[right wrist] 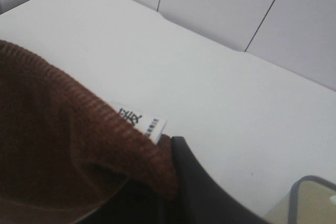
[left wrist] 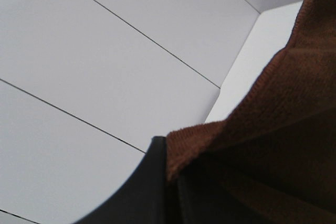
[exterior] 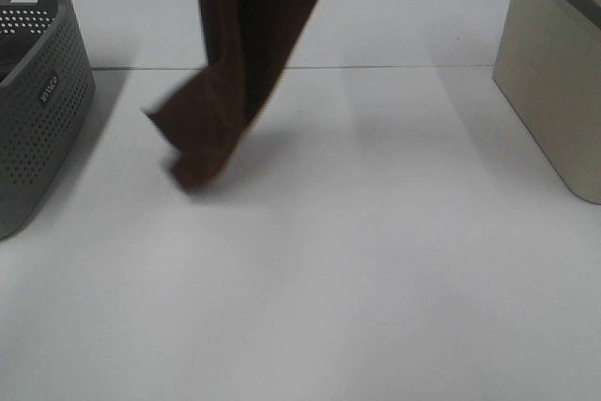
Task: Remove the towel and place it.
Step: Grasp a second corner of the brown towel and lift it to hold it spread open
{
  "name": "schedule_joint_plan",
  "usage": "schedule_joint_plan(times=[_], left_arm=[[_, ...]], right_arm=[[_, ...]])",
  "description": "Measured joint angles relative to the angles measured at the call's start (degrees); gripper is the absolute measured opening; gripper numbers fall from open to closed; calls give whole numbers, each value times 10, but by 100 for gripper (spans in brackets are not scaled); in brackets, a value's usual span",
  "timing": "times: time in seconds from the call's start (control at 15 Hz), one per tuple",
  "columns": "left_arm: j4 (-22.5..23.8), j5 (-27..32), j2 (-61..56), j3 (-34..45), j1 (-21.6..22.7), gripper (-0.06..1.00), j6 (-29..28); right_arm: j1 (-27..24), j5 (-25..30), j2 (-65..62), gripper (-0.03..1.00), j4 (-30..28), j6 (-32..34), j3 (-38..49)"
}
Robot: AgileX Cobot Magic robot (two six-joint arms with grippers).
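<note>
The towel (exterior: 239,53), dark reddish-brown, hangs down from above the frame in the exterior high view. Its lower end (exterior: 197,152) hangs free above the white table. Neither gripper shows in that view. In the left wrist view my left gripper (left wrist: 170,182) is shut on a hemmed edge of the towel (left wrist: 262,129), with one dark finger (left wrist: 149,182) showing beside the cloth. In the right wrist view my right gripper (right wrist: 168,182) is shut on the towel (right wrist: 63,150) at the corner with the small white tag (right wrist: 139,120).
A grey perforated basket (exterior: 38,110) stands at the table's left edge. A beige bin (exterior: 554,91) stands at the right, and its rim (right wrist: 310,200) shows in the right wrist view. White table (exterior: 376,260) spreads between them, with wall panels behind.
</note>
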Motion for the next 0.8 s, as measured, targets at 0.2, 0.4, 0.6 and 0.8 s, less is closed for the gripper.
schedule_joint_plan(times=[0.2,0.4,0.6,0.8], left_arm=[[-81,-111,32,0,49,0,-25],[-105,-225,56,0,73,0,-27],[-103,-348,93,0,88,0,-28],[-95,-396,116,0,109,0,-28]], right_arm=[[0,-79,36,1,-36,13,-40],[0,-176,56,1,-45,14,-52],[0,-269,80,1,-86,15,-52],[0,-316,104,1,-108,20,-53]])
